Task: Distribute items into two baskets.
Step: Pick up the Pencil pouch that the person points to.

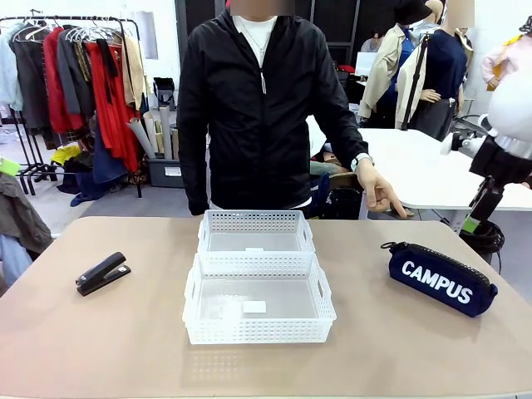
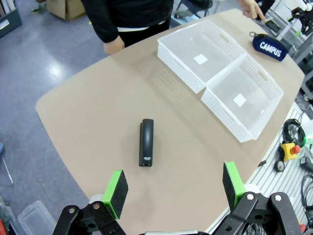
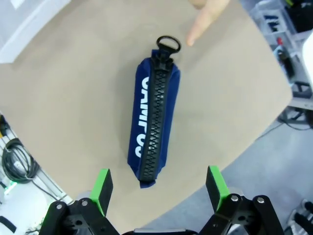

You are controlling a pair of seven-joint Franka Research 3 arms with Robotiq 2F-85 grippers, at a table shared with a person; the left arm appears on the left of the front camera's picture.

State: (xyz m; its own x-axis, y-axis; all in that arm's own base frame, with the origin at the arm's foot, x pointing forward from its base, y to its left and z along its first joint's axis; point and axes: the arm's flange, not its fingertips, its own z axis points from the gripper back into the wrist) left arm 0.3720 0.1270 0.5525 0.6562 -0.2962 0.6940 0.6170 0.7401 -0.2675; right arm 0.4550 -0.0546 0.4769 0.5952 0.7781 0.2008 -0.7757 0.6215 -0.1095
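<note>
- Left gripper [image 2: 174, 176]: the jaws are spread fully apart and nothing is held between the green pads. The finger bases are cut off by the bottom edge of the left wrist view.
- Right gripper [image 3: 158, 171]: the jaws are likewise set wide open and empty — no pad is in contact with anything.
- Hard to read: in the right wrist view the white lettering on the pouch [image 3: 154, 117] wraps over its side, so only part of each letter is seen. The person's hand [image 3: 205, 14] is cut off by the top edge, with one finger pointed down at the table [image 3: 73, 88] just beyond the pouch. A small mark on the near end of the stapler [image 2: 146, 143] is too small to be read.
- Pouch axis: the long axis runs along the right fingers, straight away from the jaws. The black loop strap [image 3: 168, 44] is at the far end, and the near end lies between the lines of the two pads. The zip faces the jaws.
- Stapler axis: the long axis is set almost along the left fingers. The stapler lies ahead of the jaws, apart from both pads, nearer the left-hand pad of the view.
- Baskets: the far basket [image 2: 178, 68] and the near basket [image 2: 222, 110] are placed side against side, well ahead of the left jaws, towards the right-hand pad.
- Appearance: the pouch is navy fabric — the stapler is plain black. Both baskets are white lattice, each with a small white patch on its floor.
</note>
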